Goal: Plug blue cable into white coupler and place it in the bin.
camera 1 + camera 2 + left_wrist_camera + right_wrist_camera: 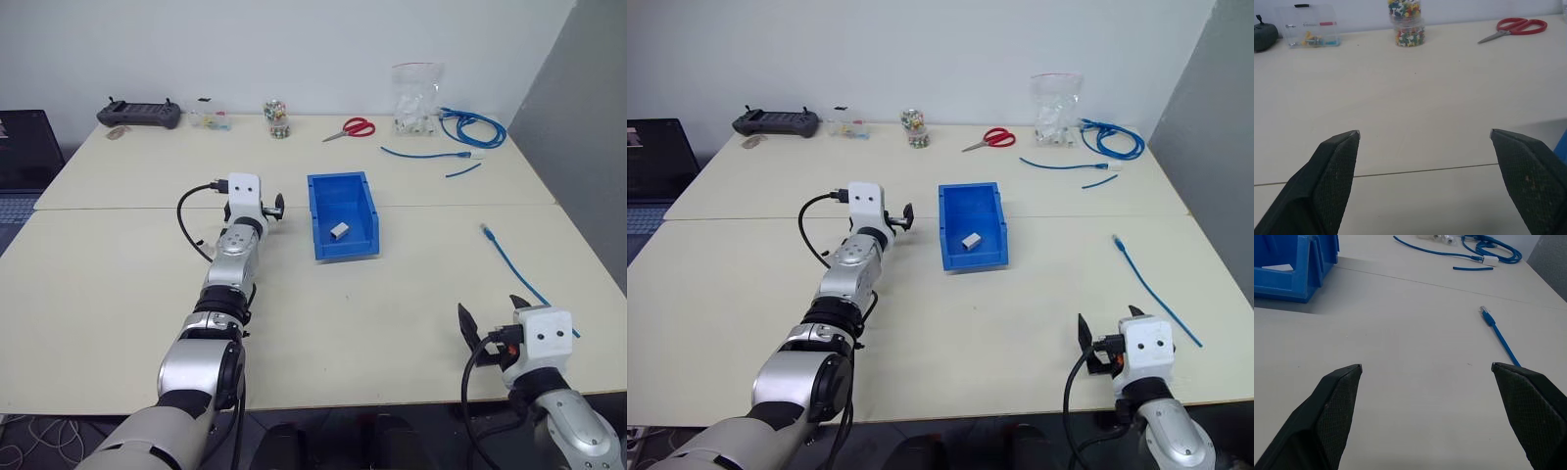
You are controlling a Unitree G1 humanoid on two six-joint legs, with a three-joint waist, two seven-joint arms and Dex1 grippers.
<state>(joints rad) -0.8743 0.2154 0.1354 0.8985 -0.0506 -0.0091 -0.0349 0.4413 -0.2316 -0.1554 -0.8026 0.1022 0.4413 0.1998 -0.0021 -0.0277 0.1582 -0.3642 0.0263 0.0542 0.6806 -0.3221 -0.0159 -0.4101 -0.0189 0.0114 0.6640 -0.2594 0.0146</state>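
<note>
Two pale benches (127,294) stood pushed together, their seam running across the scene just behind the left claw (272,208). At the far left edge a dark laptop-like object (22,147) sat beyond the bench. Along the back edge, near the white wall (294,39), lay a black controller (139,115), a small clear box (211,119) and a jar of coloured pins (277,118).

The left claw hung level over the seam with its fingers spread wide and nothing between them; open bench lay ahead of it up to the jar. Just beside it stood the bin (364,201), clear of the claw, with a white coupler (340,231) lying on its floor. Whether that block had anything plugged into it could not be made out at this range.

Behind the bin lay red scissors (351,128), then a clear bag (416,98) of small parts, a coiled blue cable bundle (474,125) and two loose blue pieces (423,154).

The blue cable (509,264) lay nearly straight on the right side of the near bench, plug end toward the back, well apart from the bin. The right claw (490,318) hovered near the front edge with fingers wide and empty, the cable's near end just beside it. A grey partition (588,127) closed off the right side.
</note>
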